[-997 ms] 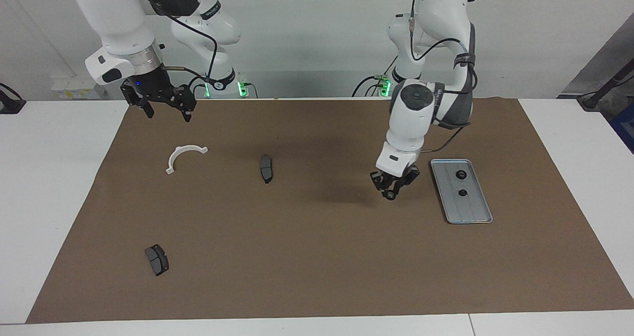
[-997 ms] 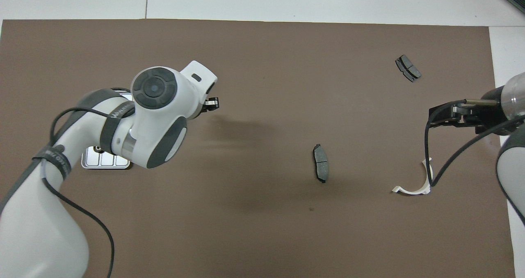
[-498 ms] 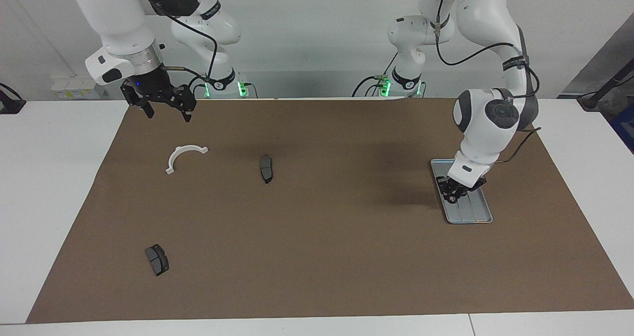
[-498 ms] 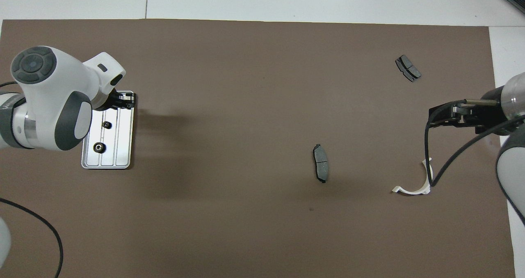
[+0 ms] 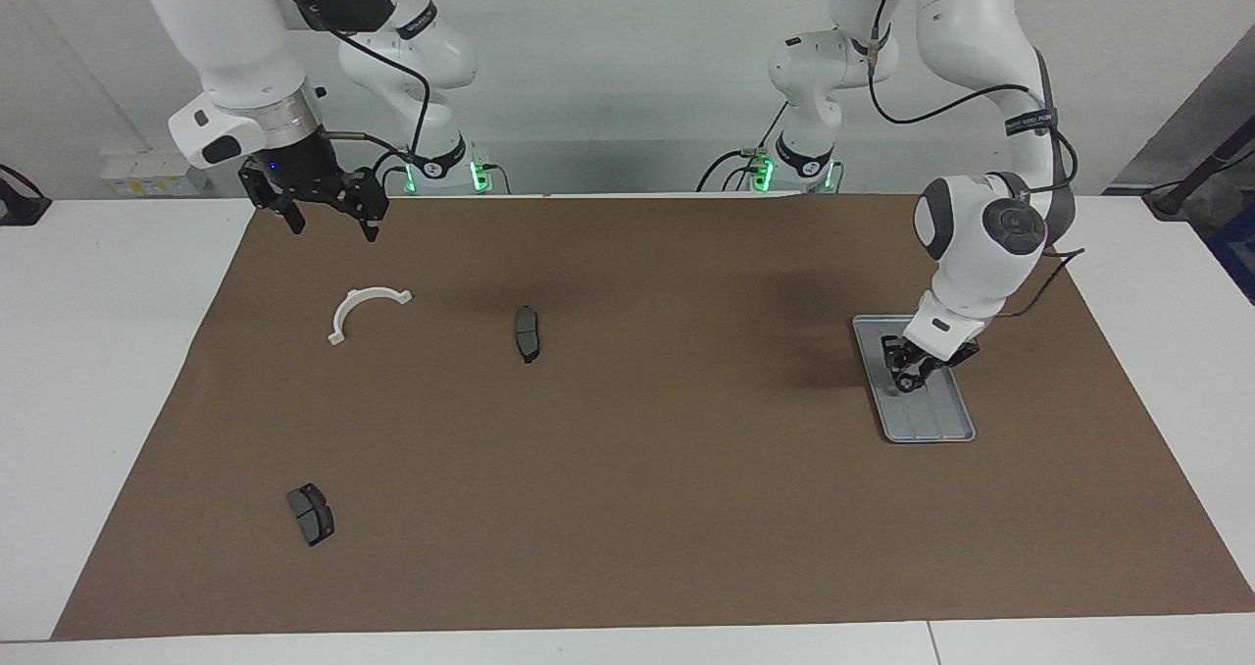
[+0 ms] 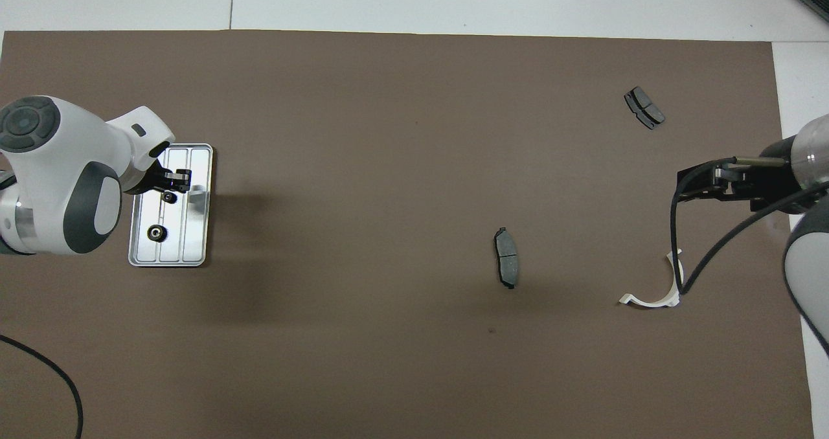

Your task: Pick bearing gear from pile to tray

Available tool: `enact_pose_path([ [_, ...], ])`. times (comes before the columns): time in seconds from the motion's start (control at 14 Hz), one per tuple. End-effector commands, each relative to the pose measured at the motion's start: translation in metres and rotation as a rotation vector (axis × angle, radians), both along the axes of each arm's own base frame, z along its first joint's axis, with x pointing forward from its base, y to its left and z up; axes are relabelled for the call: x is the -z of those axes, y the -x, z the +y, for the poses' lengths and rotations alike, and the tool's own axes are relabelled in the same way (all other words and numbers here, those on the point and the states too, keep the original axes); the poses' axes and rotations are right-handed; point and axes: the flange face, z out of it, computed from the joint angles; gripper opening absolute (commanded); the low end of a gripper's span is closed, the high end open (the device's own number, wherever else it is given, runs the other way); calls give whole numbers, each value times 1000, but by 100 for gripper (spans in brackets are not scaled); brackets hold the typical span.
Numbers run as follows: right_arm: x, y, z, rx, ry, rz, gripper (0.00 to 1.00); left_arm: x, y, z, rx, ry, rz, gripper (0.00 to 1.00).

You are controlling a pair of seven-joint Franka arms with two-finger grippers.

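The silver ribbed tray (image 5: 933, 422) (image 6: 194, 245) lies on the brown mat toward the left arm's end of the table. Two small black gears (image 6: 155, 233) (image 6: 170, 197) rest in it. My left gripper (image 5: 904, 381) (image 6: 177, 179) hangs low over the tray's middle, just above one gear; whether it holds a gear does not show. The pile's other parts lie scattered: a white curved bracket (image 5: 368, 309) (image 6: 654, 294) and two dark brake pads (image 5: 527, 333) (image 5: 311, 514). My right gripper (image 5: 330, 216) (image 6: 699, 186) waits open and empty over the mat's edge, near the bracket.
The brown mat (image 5: 627, 469) covers most of the white table. One brake pad (image 6: 506, 265) lies mid-mat, the other (image 6: 644, 107) farther from the robots toward the right arm's end. A black cable (image 6: 686, 277) droops from the right arm over the bracket.
My left arm swung from mid-mat, carrying a small dark part, to over the tray and came down low over it. The right arm has not moved.
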Motion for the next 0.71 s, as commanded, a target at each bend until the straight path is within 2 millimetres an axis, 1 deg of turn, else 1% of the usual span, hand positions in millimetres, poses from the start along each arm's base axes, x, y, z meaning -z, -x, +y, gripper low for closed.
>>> enact_pose_path([
  [0.0, 0, 5, 1, -13, -24, -18, 100, -7, 8, -3, 10, 12, -16, 100],
  [0.07, 0, 5, 1, -13, -23, -18, 100, -7, 9, -5, 12, 11, -12, 100],
  [0.14, 0, 5, 1, -13, -24, -18, 100, -14, 8, -5, 14, 11, -24, 100],
  [0.28, 0, 5, 1, -13, -24, -18, 100, -35, 5, -8, 16, 10, -58, 100],
  [0.5, 0, 5, 1, -13, -23, -18, 100, -82, 2, -15, 18, -1, -29, 100],
  [0.64, 0, 5, 1, -13, -24, -18, 100, -119, -2, -19, -15, 53, 3, 100],
])
